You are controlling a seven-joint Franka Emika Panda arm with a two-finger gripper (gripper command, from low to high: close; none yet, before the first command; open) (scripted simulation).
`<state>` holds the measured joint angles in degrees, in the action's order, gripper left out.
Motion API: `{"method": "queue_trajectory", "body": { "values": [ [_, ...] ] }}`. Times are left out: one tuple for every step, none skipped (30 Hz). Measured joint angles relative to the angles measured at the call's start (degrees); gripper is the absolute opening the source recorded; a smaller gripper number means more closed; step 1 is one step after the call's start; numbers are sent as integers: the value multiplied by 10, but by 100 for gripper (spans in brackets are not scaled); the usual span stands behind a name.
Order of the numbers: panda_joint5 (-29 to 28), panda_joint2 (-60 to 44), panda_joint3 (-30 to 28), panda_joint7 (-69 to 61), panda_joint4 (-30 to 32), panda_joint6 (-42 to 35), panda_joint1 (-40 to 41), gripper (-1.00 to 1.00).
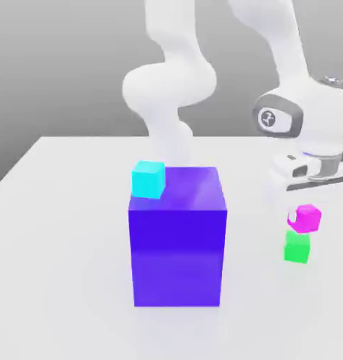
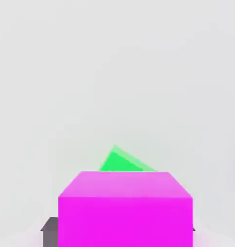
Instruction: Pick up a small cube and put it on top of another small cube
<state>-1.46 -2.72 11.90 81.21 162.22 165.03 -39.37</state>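
The small magenta cube (image 1: 306, 218) sits slightly tilted right on top of the small green cube (image 1: 297, 247), at the exterior view's right. My gripper (image 1: 307, 204) comes straight down onto it from the white hand above and is shut on the magenta cube. In the hand view the magenta cube (image 2: 125, 207) is very close, with a dark finger pad (image 2: 49, 230) against its side. A corner of the green cube (image 2: 120, 161) peeks out from behind it.
A large blue-purple block (image 1: 177, 235) stands in the middle of the white table (image 1: 55, 246). A small cyan cube (image 1: 147, 178) rests on its top, close to the near corner, towards the exterior view's left. The arm's white links rise behind the block.
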Motion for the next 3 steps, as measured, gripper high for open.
{"method": "queue_trajectory", "body": {
  "values": [
    [-17, -15, -7, 13, 0, 14, -3, 100],
    [-17, -15, -7, 13, 0, 14, -2, 100],
    [-17, -15, -7, 13, 0, 14, -2, 100]
  ]
}}
